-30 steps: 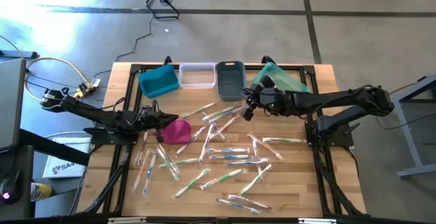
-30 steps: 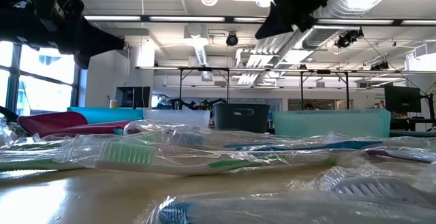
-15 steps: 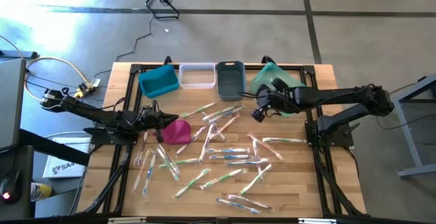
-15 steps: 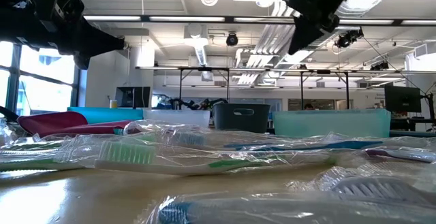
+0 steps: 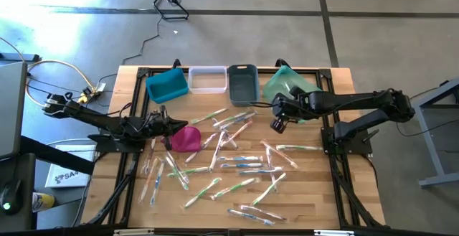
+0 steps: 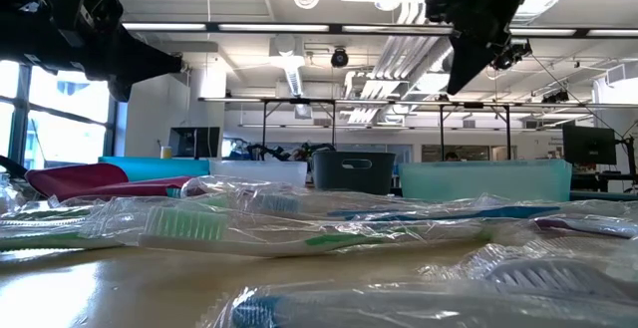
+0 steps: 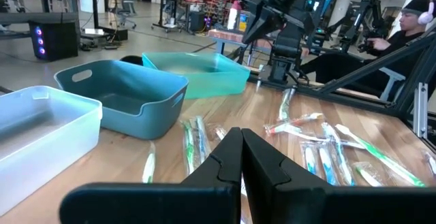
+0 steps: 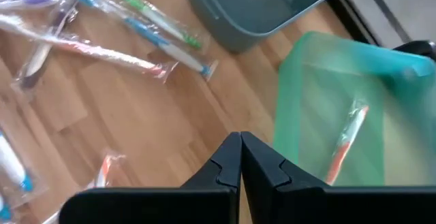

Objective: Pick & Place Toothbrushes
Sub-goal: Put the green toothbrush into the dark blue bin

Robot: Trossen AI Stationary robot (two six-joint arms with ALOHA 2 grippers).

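Note:
Many wrapped toothbrushes [image 5: 237, 166] lie scattered flat on the wooden table [image 5: 315, 193], with clear, green, blue and pink handles. One orange-and-white toothbrush [image 8: 344, 146] lies inside the teal bin [image 8: 327, 94]. My right gripper [image 5: 276, 125] hangs shut above the table just in front of that bin, tipped steeply down, with nothing in it; its shut fingers [image 8: 240, 157] show over bare wood. My left gripper [image 5: 169, 125] waits shut and level at the table's left, beside the magenta pouch [image 5: 186, 139].
Along the far edge stand a blue bin [image 5: 167, 85], a clear bin [image 5: 206, 79], a grey bin [image 5: 242, 84] and the teal bin [image 5: 288, 85]. A seated person [image 7: 409, 26] shows beyond the table in the left wrist view. Bare wood lies at the far right.
My right gripper has drawn back a little toward the table's right and near edges and has tipped from a downward slant to pointing steeply down, staying shut. The toothbrushes and bins have not moved.

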